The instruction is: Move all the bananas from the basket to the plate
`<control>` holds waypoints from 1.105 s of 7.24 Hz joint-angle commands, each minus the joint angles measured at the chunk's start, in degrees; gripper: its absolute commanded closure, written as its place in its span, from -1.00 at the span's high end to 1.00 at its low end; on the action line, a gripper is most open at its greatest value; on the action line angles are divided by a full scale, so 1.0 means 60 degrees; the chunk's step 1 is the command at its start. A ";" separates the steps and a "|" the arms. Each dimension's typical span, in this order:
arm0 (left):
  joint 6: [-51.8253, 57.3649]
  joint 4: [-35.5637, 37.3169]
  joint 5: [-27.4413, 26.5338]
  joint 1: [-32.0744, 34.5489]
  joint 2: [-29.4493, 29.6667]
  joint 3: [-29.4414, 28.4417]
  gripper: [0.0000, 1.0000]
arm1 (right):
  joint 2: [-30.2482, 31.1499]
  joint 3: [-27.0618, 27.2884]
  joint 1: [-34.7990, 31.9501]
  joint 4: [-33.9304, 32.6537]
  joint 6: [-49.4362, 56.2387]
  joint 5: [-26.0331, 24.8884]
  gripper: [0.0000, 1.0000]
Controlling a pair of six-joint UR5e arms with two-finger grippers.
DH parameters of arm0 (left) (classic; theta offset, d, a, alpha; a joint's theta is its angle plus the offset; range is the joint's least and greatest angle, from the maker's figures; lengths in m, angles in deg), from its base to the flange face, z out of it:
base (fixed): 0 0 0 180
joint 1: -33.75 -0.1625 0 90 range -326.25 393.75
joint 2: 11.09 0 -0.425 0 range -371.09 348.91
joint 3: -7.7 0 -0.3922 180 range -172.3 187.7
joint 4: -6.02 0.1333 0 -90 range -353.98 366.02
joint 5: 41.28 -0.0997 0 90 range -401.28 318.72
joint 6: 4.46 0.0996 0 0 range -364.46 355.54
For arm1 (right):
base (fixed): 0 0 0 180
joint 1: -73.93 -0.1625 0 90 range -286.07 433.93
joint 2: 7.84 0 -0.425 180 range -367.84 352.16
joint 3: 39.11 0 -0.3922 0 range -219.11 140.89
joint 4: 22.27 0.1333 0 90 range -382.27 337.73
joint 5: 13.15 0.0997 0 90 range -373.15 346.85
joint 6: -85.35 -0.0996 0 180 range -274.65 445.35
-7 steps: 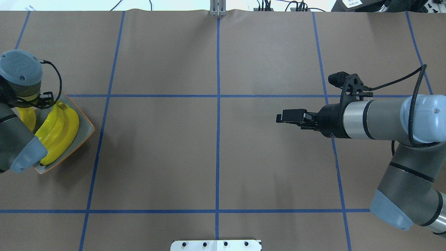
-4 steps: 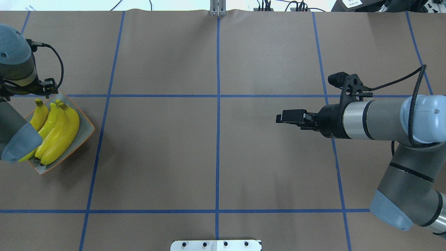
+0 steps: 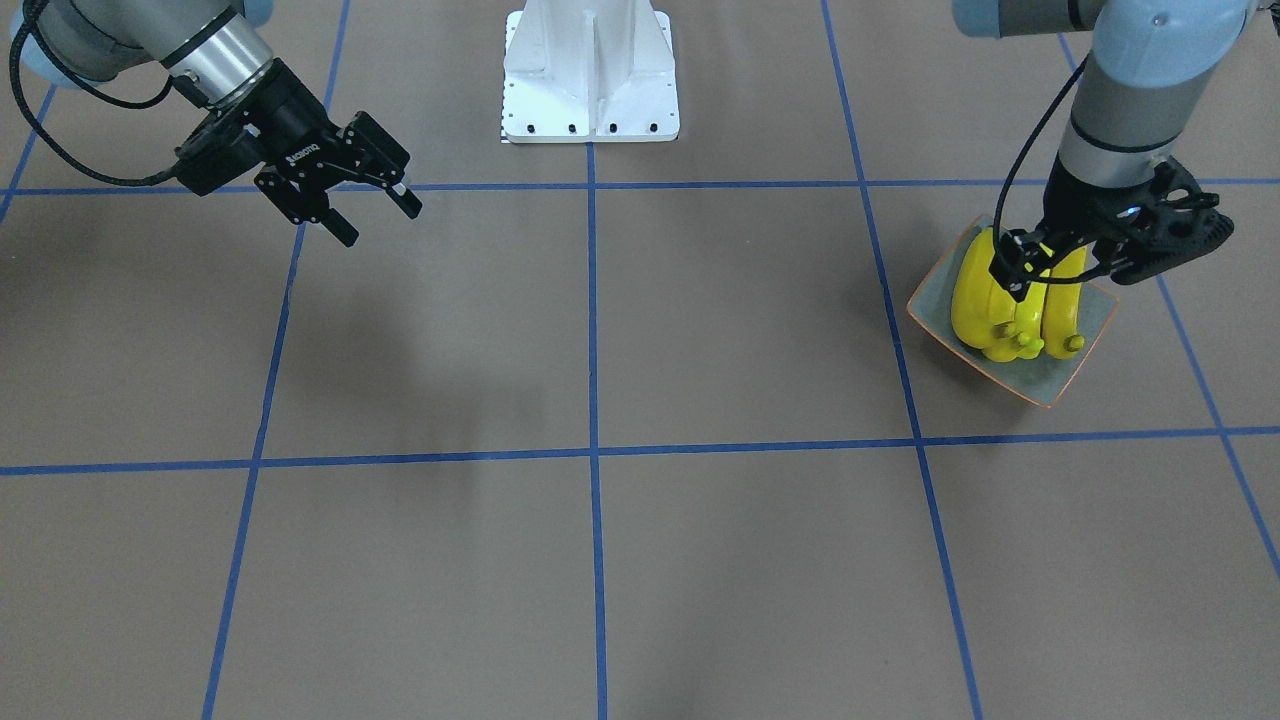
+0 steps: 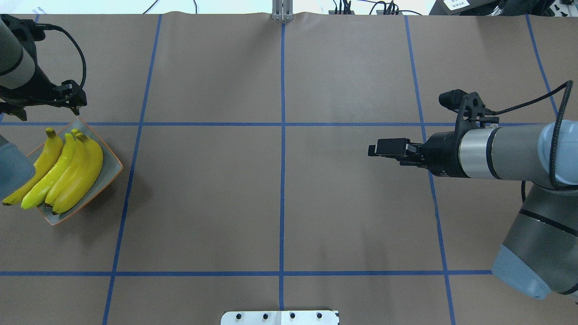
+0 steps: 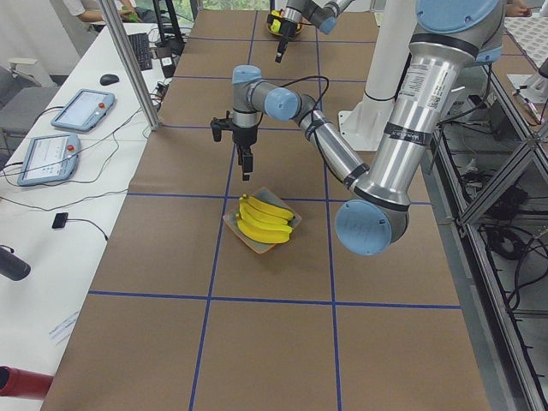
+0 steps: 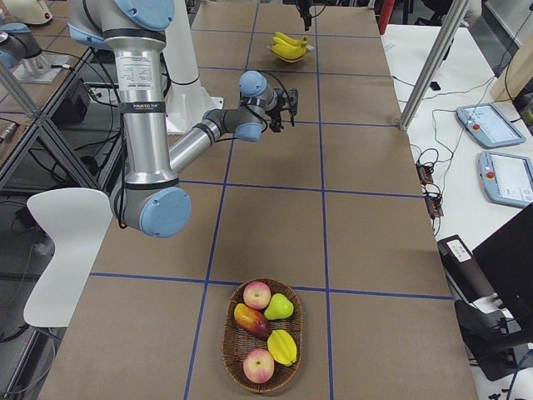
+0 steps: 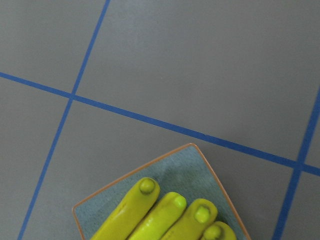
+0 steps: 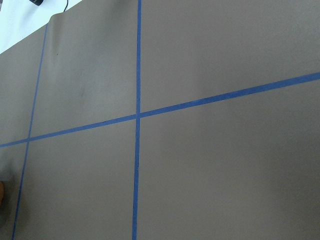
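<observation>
Several yellow bananas (image 4: 67, 174) lie side by side on the square grey-green plate (image 4: 110, 164) with an orange rim, at the table's left end. The outermost banana overhangs the plate's edge. My left gripper (image 3: 1060, 272) hangs above the bananas (image 3: 1010, 300), open and holding nothing. The left wrist view looks down on the banana tips (image 7: 165, 215) and the plate's corner (image 7: 180, 167). My right gripper (image 3: 375, 215) hovers open and empty over bare table on the right. The wicker basket (image 6: 229, 333) at the table's right end holds apples, a pear and a yellow fruit.
The robot's white base (image 3: 590, 70) stands at the middle of the near edge. Blue tape lines divide the brown table cover. A metal post (image 5: 128, 64) and tablets (image 5: 81, 110) stand on the side table beyond the far edge.
My left arm has lifted off the plate and drawn away toward the table's far side, uncovering the bananas. My right gripper has shifted a little to the right.
</observation>
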 commanded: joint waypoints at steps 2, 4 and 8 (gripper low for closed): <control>0.2509 -0.0063 0.1025 0.0745 -0.0051 0.0453 1.00 | 0.1418 -0.0191 -0.2416 -0.0160 0.1258 0.2065 1.00; 0.5290 -0.0078 0.1993 0.1858 -0.0473 0.0118 1.00 | 0.1891 -0.1372 -0.4598 -0.0249 0.3893 0.3939 1.00; 0.7627 -0.0589 0.3689 0.3412 -0.0564 -0.1840 1.00 | 0.1558 -0.1804 -0.7211 -0.4749 1.0089 0.5134 1.00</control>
